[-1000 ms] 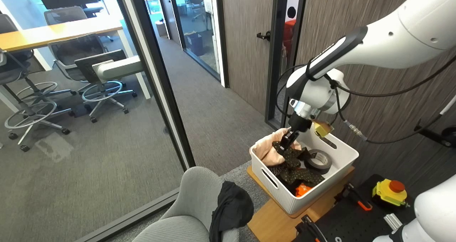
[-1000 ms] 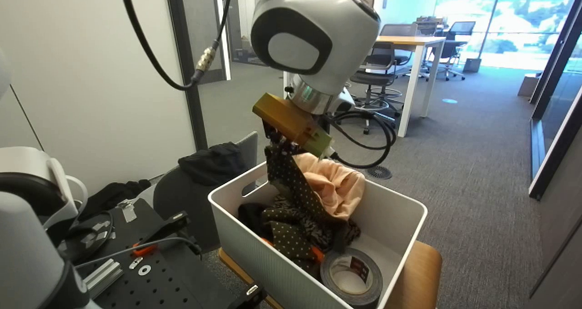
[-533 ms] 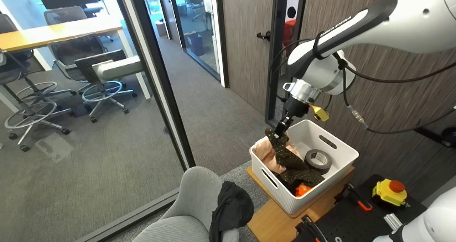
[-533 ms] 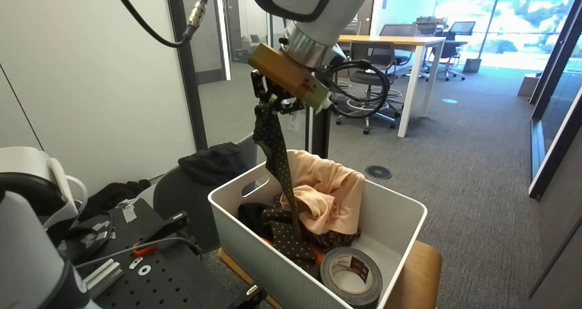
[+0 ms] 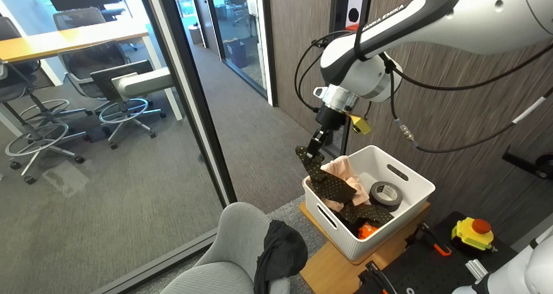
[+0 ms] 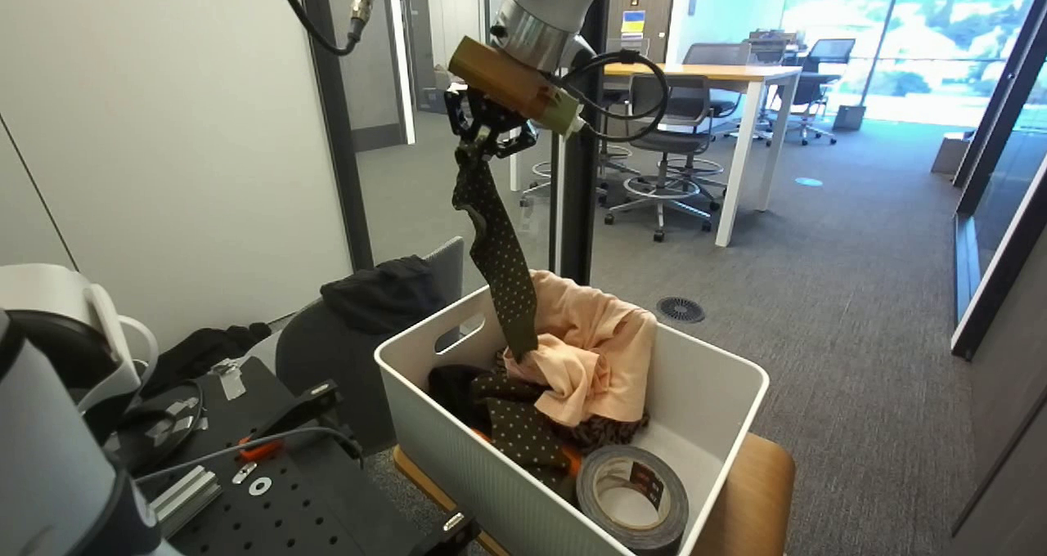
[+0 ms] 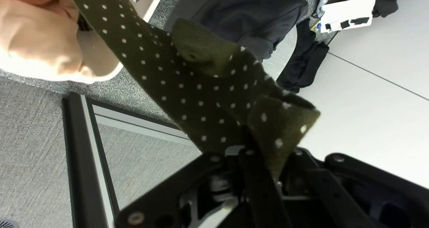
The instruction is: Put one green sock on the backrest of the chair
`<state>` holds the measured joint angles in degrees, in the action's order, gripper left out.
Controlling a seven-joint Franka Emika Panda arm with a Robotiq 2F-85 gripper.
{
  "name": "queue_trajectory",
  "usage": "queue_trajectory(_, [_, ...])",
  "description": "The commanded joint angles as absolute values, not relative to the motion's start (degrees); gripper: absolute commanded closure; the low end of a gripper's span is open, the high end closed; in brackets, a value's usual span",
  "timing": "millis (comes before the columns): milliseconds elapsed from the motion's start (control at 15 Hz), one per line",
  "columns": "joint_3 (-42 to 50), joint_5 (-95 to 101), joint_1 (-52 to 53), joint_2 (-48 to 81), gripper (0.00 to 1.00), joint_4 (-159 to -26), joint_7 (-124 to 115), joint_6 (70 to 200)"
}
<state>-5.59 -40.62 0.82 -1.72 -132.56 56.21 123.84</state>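
Your gripper [image 6: 473, 149] stands higher than the white bin [image 6: 466, 466], near one of its corners, the jaws pinching the green sock [image 6: 509, 276] near its upper end; in the wrist view you see a folded flap of the dotted fabric poking out past the grip. The rest of the sock hangs over the bin — its lower end overlaps the peach cloth [image 6: 601, 327] in view, though you cannot tell whether they touch. Inside the bin, a second dotted green cloth [image 6: 523, 437] lies just beside the tape roll [image 6: 646, 481], an orange item [image 5: 367, 230] next to it. The bin stands on the wooden surface [image 6: 765, 482], whose edge shows along the bin's chair-facing side in an exterior view. The chair [image 5: 216, 279] stands near that edge, apart from the sock — a black cloth [image 5: 283, 248] draped over its backrest [image 5: 244, 231].
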Motion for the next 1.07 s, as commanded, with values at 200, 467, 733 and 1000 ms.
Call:
queue_trajectory(200, [-6.2, -36.4, 4.1, 5.2, 0.86, -122.1, 53.9, 121.5])
queue_trajectory(467, [-7.7, -35.5, 5.2, 7.3, 0.85, -119.0, 54.2, 120.2])
queue_trajectory(733, [-9.4, -34.8, 6.2, 9.3, 0.87, -116.0, 54.1, 118.5])
queue_trajectory(1000, [-10.9, -33.2, 7.1, 11.4, 0.86, -113.0, 54.1, 117.0])
